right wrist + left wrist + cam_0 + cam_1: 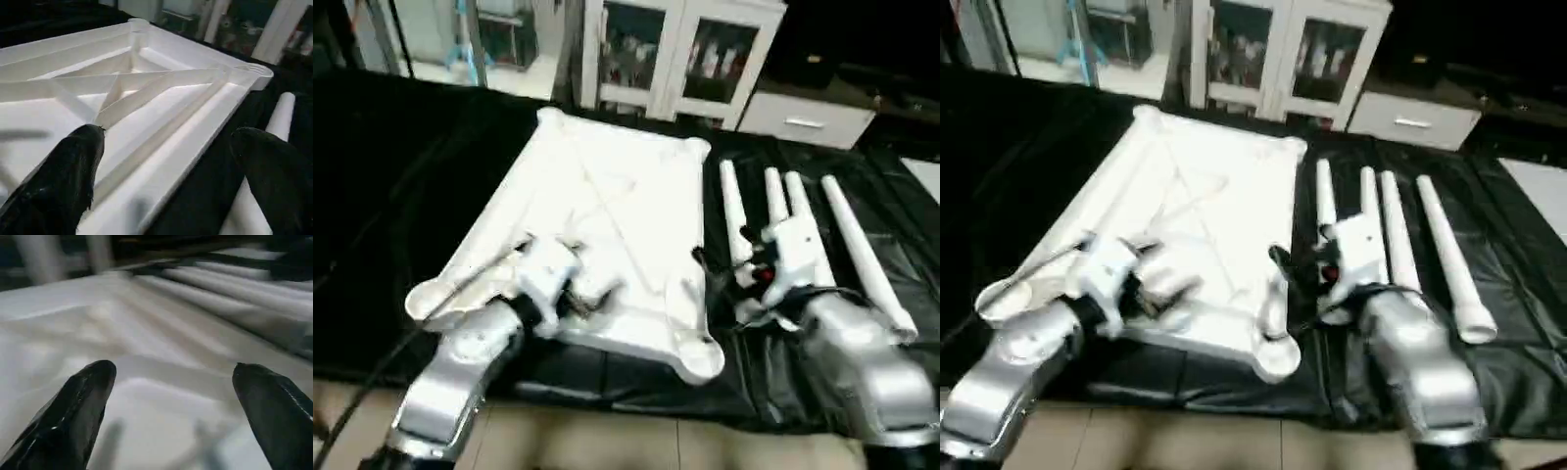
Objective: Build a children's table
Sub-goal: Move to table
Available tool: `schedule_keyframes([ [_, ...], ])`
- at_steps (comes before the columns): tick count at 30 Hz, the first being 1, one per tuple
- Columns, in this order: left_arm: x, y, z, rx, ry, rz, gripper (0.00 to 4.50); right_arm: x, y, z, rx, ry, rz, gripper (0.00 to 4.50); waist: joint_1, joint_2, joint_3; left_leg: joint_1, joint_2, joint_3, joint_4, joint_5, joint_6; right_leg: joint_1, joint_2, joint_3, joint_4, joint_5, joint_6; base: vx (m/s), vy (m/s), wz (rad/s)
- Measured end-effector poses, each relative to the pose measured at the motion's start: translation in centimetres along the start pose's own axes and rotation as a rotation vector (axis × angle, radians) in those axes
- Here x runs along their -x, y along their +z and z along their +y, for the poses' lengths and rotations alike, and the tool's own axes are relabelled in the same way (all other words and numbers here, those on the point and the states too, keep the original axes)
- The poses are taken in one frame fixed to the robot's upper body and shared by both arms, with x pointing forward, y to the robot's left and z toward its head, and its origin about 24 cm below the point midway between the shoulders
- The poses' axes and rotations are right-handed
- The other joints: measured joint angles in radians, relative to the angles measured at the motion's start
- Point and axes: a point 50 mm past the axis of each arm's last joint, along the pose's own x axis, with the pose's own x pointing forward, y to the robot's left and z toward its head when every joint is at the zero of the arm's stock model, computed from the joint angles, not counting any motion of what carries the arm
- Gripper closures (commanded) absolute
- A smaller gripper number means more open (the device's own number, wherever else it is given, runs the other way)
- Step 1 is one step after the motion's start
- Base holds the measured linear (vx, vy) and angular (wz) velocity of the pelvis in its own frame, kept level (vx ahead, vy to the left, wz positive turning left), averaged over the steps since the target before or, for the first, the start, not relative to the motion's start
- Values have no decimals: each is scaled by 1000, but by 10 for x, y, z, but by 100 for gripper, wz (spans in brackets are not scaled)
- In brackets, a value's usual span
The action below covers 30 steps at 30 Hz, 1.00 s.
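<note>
**Tabletop lies ribs-up on the black work table, four legs beside it**

The tabletop (607,225) lies upside down on the black-covered work table (401,196), its ribbed underside facing up and its rounded corner sockets at the corners. Nothing sits in the sockets that can be seen. The four white legs (783,235) lie side by side on the black cover just to the robot's right of the tabletop, apart from it.

The left gripper (171,396) hangs over the near left part of the tabletop, its two black fingers (73,411) spread wide and holding nothing. The right gripper (166,166) sits over the tabletop's right edge, near the legs, also spread wide and empty.

The head views take in the whole layout, with white cabinets (675,54) behind the work table. The right wrist view gives what they blur: the crossing diagonal ribs (142,93) inside the tabletop's raised rim, a far corner socket (254,71), and one leg (274,127) lying on the black cover. The left wrist view shows smooth white plastic beneath the fingers.
</note>
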Motion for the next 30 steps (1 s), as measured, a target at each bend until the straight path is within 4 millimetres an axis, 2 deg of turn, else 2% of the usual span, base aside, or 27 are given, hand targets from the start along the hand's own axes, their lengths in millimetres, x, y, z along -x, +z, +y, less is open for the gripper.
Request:
schedule_keyframes([
  [2, -1, 2, -4, -27, -97, 21, 10, 6, 2, -4, 19, 71, 17, 0, -4, 5, 5, 7, 4, 4, -1, 0, 2, 6, 0, -2, 0, 3, -4, -83, -20, 0],
  [3, -1, 4, -5, -52, -168, 34, 10, 12, 5, -10, 53, 126, 44, 0, -3, 13, 9, 13, 9, 9, -1, 1, 3, 12, -1, -5, -1, 4, -5, -62, -22, 2],
  [4, -1, 5, -6, -76, -219, 46, 10, 18, 7, -15, 77, 173, 66, 0, -4, 16, 12, 17, 14, 17, -2, 1, 3, 15, -1, -5, 0, 3, -4, -54, -23, 3],
  [6, 0, 7, -6, -123, -301, 62, 10, 28, 11, -22, 104, 256, 108, 0, -3, 17, 13, 17, 25, 32, -5, 2, 3, 14, -2, -6, 0, 2, -1, -27, -12, 2],
  [11, -6, 1, -7, -163, -417, 100, 10, 39, 6, -14, 114, 414, 174, 0, -1, 19, 13, 16, 38, 49, -10, 17, -2, 10, -1, -9, 2, 6, -9, 0, 0, 0],
  [16, -5, -8, -3, -198, -533, 208, 10, 40, 4, 0, 114, 515, 195, 0, -2, 25, 15, 15, 39, 52, -10, 17, -1, 8, -2, -9, 1, 6, -10, 0, 0, 0],
  [20, -8, -19, 4, -212, -568, 294, 56, 41, 10, 13, 112, 585, 178, 0, 0, 30, 16, 15, 39, 53, -10, 17, -1, 6, -2, -9, 1, 6, -10, 0, 0, 0],
  [22, -7, -23, 7, -207, -585, 330, 56, 42, 11, 15, 114, 602, 180, 0, 1, 30, 16, 15, 39, 53, -10, 17, -1, 6, -2, -9, 1, 6, -10, 0, 0, 0],
  [24, -4, -28, 11, -200, -605, 369, 81, 45, 9, 18, 102, 623, 194, 0, 3, 31, 16, 15, 39, 53, -10, 17, -1, 7, -2, -9, 1, 6, -10, 0, 0, 0],
  [30, -4, -29, 18, -204, -613, 390, 127, 47, 9, 21, 86, 644, 196, 0, 2, 33, 17, 15, 39, 53, -10, 17, -2, 7, -2, -9, 1, 6, -10, 0, 0, 0],
])
